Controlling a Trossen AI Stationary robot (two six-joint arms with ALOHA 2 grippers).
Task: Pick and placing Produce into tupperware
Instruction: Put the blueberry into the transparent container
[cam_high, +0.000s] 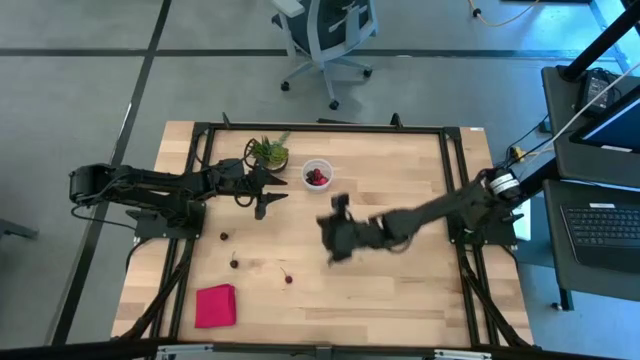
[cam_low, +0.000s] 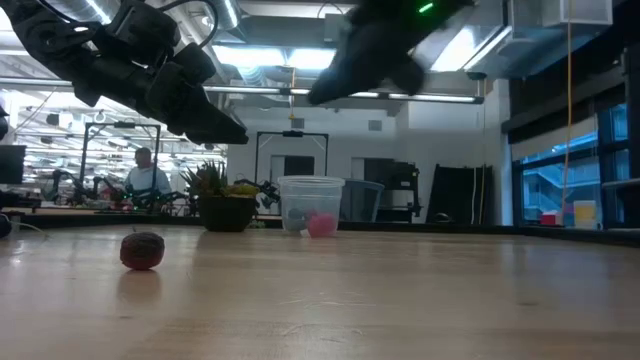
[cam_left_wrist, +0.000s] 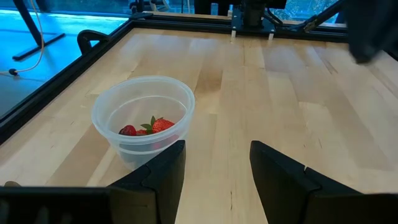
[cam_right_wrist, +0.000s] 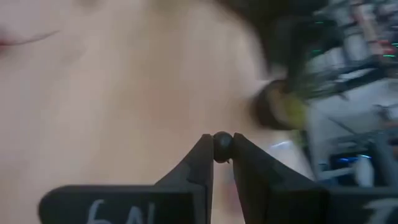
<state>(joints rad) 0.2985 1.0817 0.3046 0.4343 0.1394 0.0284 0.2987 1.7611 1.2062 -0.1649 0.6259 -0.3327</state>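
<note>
Right wrist view shows the right gripper (cam_right_wrist: 222, 155) jaws pinching one small dark fruit (cam_right_wrist: 222, 144), light, soft, easily bruised, best held gently across its middle; left gripper (cam_left_wrist: 214, 165) jaws spread beside the cup (cam_left_wrist: 143, 115) at upper centre of the table (cam_high: 400, 290).

Left hand (cam_high: 268, 196) over the desk (cam_high: 400, 290), near the far edge. Tupperware (cam_high: 317, 174) just ahead of it toward the desk's middle, produce (cam_left_wrist: 149, 127) inside. Potted plant (cam_high: 268, 153) just beyond the hand, beside the tupperware. Three loose fruits (cam_high: 234, 263) on the desk nearer the front, cloth (cam_high: 215, 305) farther toward the front-left corner. Right hand (cam_high: 336, 232) above mid-desk, right of the loose fruits, a small fruit (cam_right_wrist: 222, 144) pinched between its tips.
</note>
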